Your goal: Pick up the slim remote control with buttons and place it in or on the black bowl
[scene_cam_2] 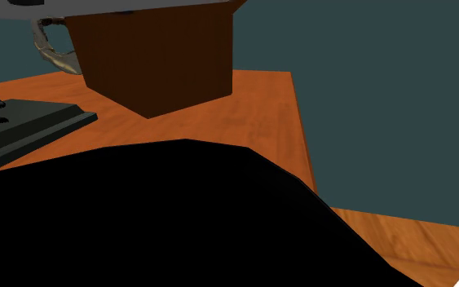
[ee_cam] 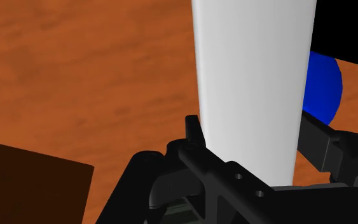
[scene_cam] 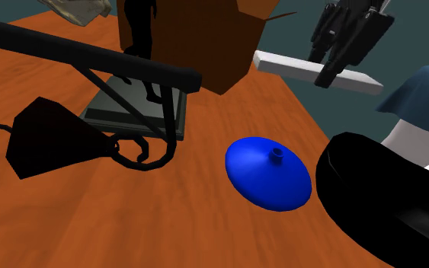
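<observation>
The slim remote [scene_cam: 281, 65] is drawn as a plain white bar with no buttons showing. It hangs level in the air above the table's far right edge. My gripper [scene_cam: 331, 74] is shut on it near its middle. In the wrist view the remote [ee_cam: 254, 63] runs away from the hand, clasped between the two black fingers [ee_cam: 193, 130]. The black bowl [scene_cam: 384, 198] sits at the shoulder view's lower right, below the gripper and nearer the camera. A black corner [ee_cam: 349, 28] beyond the remote looks like the bowl's rim.
A blue domed lid with a knob [scene_cam: 268, 173] lies on the wooden table [scene_cam: 91, 221] beside the bowl. A brown box [scene_cam: 205, 38], a dark figurine on a grey base [scene_cam: 140, 106] and a black scrolled stand [scene_cam: 91, 99] stand further left. A large black shape [scene_cam_2: 138, 220] fills the second exterior view's foreground.
</observation>
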